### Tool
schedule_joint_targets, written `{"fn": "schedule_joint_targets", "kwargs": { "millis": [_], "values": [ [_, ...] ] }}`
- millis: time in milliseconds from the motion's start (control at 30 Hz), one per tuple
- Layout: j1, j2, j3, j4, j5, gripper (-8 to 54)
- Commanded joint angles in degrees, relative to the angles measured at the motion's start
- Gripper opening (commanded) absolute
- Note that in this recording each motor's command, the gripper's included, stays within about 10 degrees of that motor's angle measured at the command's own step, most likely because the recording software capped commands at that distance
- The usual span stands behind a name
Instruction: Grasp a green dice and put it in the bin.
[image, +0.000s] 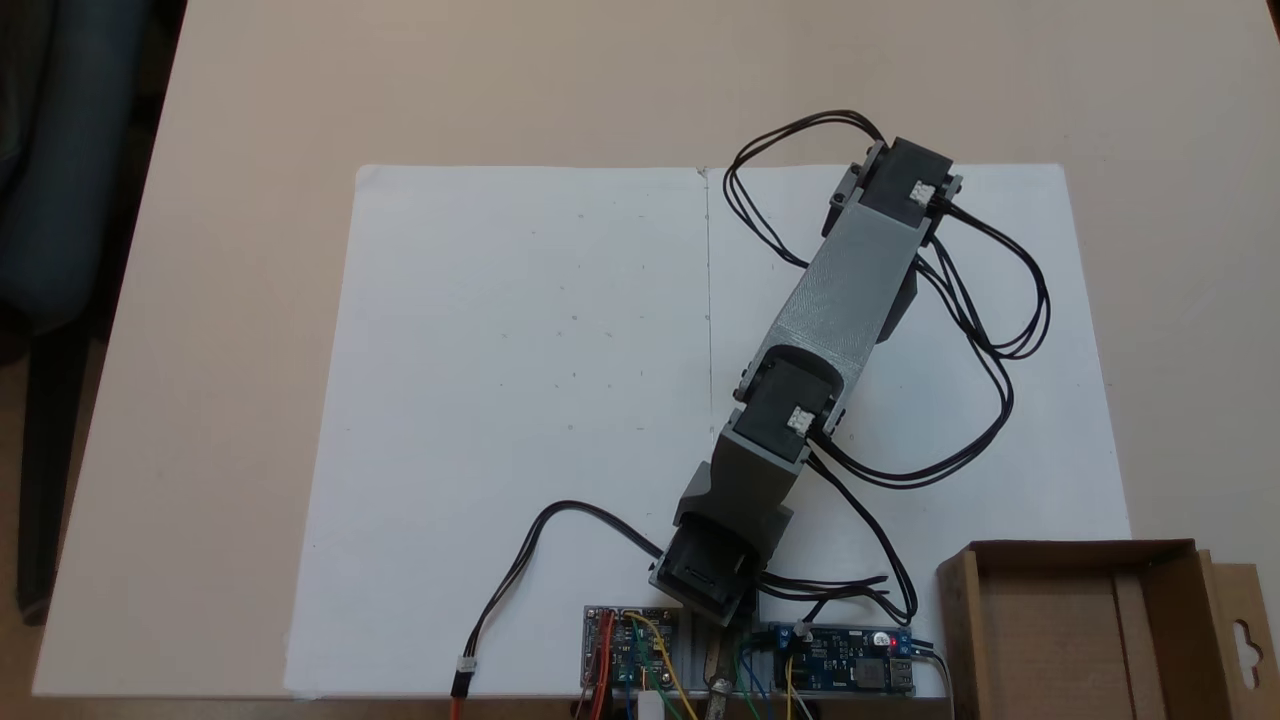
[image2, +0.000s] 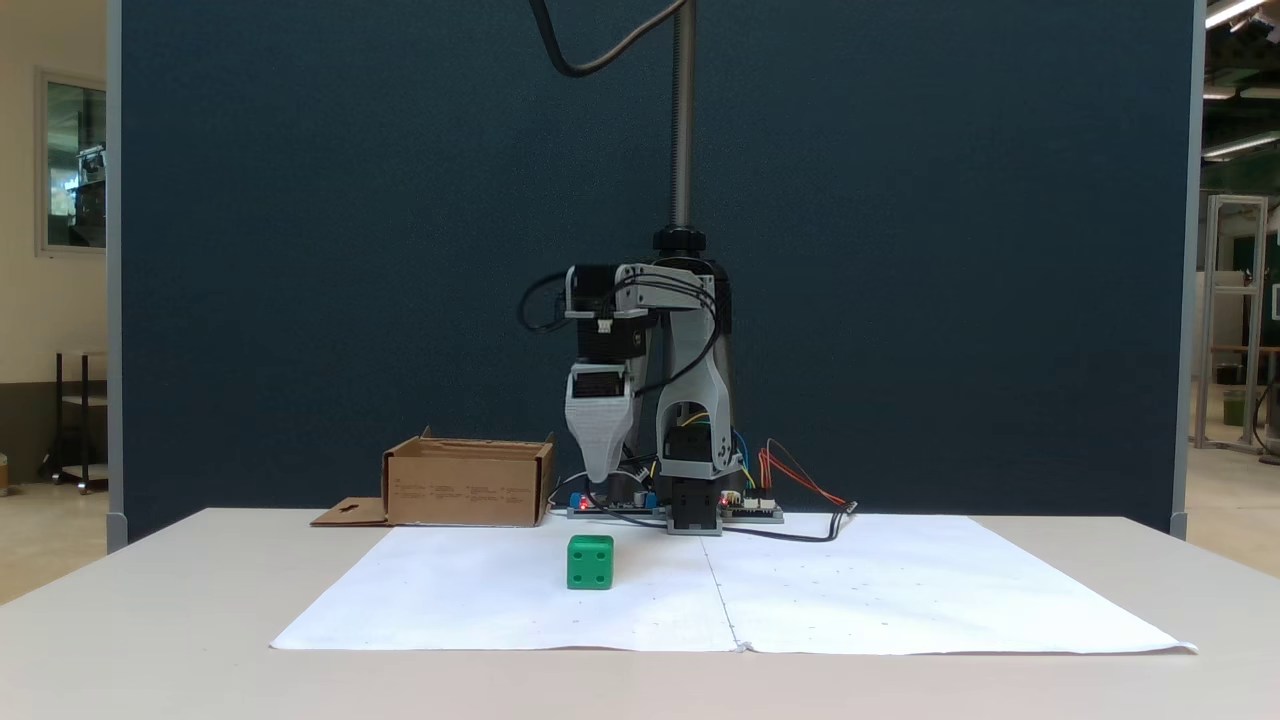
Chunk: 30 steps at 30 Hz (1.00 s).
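Writing: faint printed lines on the front wall of the shallow brown cardboard bin (image2: 468, 486), too small to read; no brand legible on the circuit boards (image: 845, 660).
Bin: in a fixed view, at the left behind the white paper sheets (image2: 500, 590), with a flat flap carrying a hang-hole cutout lying on the table to its left; in a fixed view from above, at the lower right corner (image: 1085, 620), interior bare, flap (image: 1240, 630) on its right.
Green dice: small bright green plastic cube with rounded edges and recessed pips (image2: 590, 562); resting on the white paper, left of the seam between the two sheets, in front of the arm and apart from it; well apart from the bin; hidden beneath the arm in the view from above.
Arm: grey and black printed hobby arm (image: 840, 300); base at the table's edge beside the circuit boards; upper links folded, the end link pointing straight down.
Gripper: grey tapered gripper (image2: 598, 478) hanging above the table, behind the dice and not touching it; one tip visible, so whether it is spread or closed cannot be told.
Cables: black cables (image: 985, 330) looping right of the arm.
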Motion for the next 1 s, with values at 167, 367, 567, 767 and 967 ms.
{"fn": "schedule_joint_targets", "kwargs": {
  "millis": [167, 367, 567, 767, 967],
  "values": [
    [0.35, 0.53, 1.58, -6.86, -2.72, 50.4],
    [0.35, 0.53, 5.36, -10.02, -2.72, 50.3],
    [0.26, 0.53, 7.47, -11.51, -2.72, 50.3],
    [-0.79, 0.53, 7.82, -12.48, -2.46, 50.2],
    [-0.88, 0.53, 7.82, -14.85, -1.49, 50.2]
  ]
}}
